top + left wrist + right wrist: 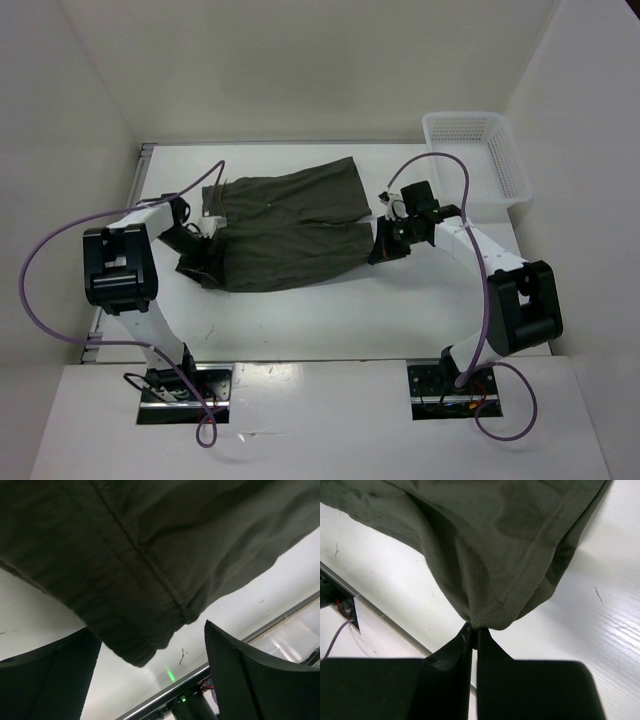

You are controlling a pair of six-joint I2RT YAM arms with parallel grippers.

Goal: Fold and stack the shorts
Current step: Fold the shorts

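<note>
- The shorts (285,225) lie spread on the table (300,320) between my two grippers. The waistband end is toward the left one and the leg hems toward the right one.
- Left gripper (198,238): in the wrist view its jaws are spread wide, with a dark finger (50,680) at each lower corner of the frame.
- A thick, gathered corner of the cloth hangs down into the gap between those fingers. It sits closer to the left finger, and I can't tell whether it touches. The right finger (250,675) stands clear of the cloth, with bare table in between.
- A stitched seam runs diagonally across the fabric just ahead of the left jaws. Cloth fills much of the view beyond the fingertips.
- A metal rail at the table edge shows past the right finger, with a small green light spot (170,674) near it.
- Right gripper (385,248): jaws are pressed together, pinching a hem corner of the shorts right at the fingertips (465,645).
- From that pinch the fabric fans out ahead of the jaws, a stitched hem line climbing up and to the right. The corner looks lifted slightly off the table.
- White table shows on both sides of the right jaws.
- From above, the legs lie one in front of the other, and the far leg's hem ends short of the right gripper.
- A white basket (475,155) sits well apart from the right jaws, at the far right corner.
</note>
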